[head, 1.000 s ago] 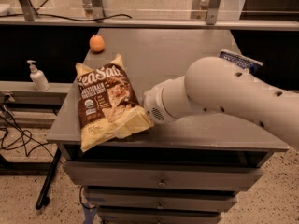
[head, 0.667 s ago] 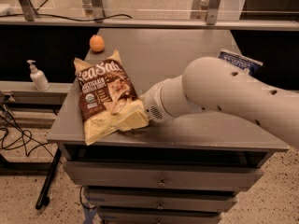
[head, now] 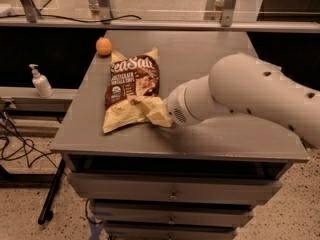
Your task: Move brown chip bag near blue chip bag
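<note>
The brown chip bag [head: 131,86] lies on the grey table [head: 200,49], left of centre, with its "Sea Salt" front up and its top pointing away from me. My gripper [head: 160,116] is at the bag's near right cream corner. It is mostly hidden behind my white wrist [head: 187,104], and it is shut on that corner, which is bunched up against it. My thick white arm [head: 255,91] comes in from the right. The blue chip bag is hidden behind the arm.
An orange [head: 103,46] sits at the table's far left corner, just behind the bag. A soap dispenser [head: 41,81] stands on a lower shelf at left. Drawers [head: 172,194] are below the tabletop. Cables lie on the floor at left.
The brown bag has been dragged to the right and farther back with my wrist and has turned more upright. My arm now covers the blue bag, which showed earlier at right.
</note>
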`<action>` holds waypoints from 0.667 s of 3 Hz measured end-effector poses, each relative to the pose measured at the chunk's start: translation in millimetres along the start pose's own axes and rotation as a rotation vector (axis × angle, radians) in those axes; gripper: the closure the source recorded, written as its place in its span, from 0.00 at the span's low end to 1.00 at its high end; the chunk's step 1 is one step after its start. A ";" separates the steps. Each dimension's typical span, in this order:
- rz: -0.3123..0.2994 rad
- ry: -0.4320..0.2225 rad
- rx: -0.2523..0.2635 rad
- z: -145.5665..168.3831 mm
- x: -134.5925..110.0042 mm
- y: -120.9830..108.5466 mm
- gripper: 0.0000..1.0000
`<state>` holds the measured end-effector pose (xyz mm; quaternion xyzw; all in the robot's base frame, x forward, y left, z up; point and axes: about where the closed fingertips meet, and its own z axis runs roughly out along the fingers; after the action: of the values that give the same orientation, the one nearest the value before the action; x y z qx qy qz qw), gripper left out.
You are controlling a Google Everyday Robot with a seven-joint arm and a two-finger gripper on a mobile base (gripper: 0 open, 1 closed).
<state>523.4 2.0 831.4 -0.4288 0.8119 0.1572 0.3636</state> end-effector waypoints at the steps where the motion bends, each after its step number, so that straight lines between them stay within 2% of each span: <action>1: -0.009 0.025 0.023 -37.1 9.5 -18.9 1.00; 2: -0.034 0.086 0.011 -88.9 34.1 -22.9 1.00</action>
<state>488.9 -81.7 869.0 -0.4470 0.8201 0.1280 0.3335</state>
